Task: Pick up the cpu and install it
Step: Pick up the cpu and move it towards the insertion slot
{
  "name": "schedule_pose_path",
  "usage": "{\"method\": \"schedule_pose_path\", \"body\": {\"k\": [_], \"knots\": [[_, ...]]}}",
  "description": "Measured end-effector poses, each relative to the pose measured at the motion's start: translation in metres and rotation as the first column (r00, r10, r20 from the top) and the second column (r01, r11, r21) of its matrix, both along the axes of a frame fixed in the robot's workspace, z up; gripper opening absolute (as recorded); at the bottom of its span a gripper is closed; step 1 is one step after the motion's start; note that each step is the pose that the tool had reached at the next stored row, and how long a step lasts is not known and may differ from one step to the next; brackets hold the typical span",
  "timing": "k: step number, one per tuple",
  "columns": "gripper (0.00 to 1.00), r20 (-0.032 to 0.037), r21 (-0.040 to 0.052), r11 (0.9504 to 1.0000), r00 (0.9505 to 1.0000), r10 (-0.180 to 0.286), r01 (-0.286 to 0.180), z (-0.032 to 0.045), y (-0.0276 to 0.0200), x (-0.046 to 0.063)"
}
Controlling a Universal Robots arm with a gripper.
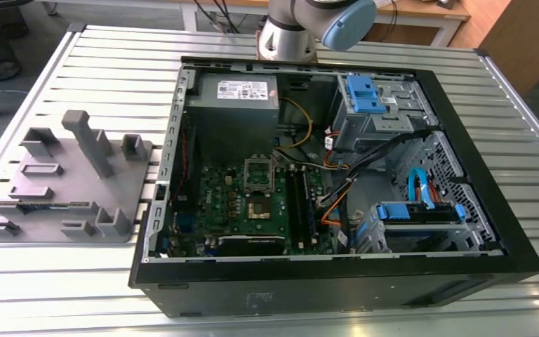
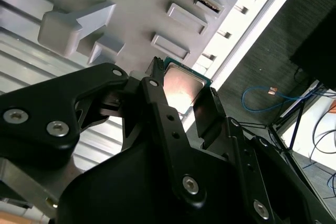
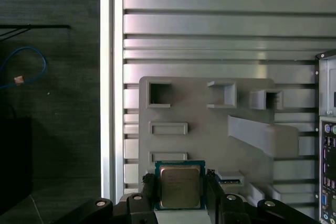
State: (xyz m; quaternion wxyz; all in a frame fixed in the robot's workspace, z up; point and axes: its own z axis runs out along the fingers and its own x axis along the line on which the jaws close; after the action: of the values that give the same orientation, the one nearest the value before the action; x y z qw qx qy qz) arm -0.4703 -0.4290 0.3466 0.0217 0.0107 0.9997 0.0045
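Observation:
The cpu (image 3: pixel 180 187), a flat square chip with a shiny metal top and a green rim, sits between the two black fingers (image 3: pixel 148 186) of my gripper (image 3: pixel 180 181). The gripper is shut on the cpu and holds it well above the grey plastic fixture (image 3: pixel 210 140). In the second wrist view the cpu (image 2: pixel 182 83) shows between the same fingers of the gripper (image 2: pixel 181 88), over the fixture (image 2: pixel 131 14). In the exterior view the motherboard's socket (image 1: pixel 258 205) lies uncovered inside the open computer case (image 1: pixel 344 281), its silver bracket (image 1: pixel 257 170) swung up beside it.
The fixture (image 1: pixel 54 182) lies on the slatted metal table (image 1: pixel 110 77) at the exterior view's left, next to the case. The arm's base (image 1: pixel 288 35) stands behind the case. Cables, drive cages with blue clips and a power supply crowd the case. The table's edge (image 3: pixel 107 77) drops to a dark floor.

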Motion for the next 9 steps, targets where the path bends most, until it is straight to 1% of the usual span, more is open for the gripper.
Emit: {"method": "schedule_pose_path", "body": {"k": [9], "knots": [[0.47, 0.0001, 0.0, 1.0, 1.0, 0.0, 0.0, 0.0098, 0.0, 0.0]]}}
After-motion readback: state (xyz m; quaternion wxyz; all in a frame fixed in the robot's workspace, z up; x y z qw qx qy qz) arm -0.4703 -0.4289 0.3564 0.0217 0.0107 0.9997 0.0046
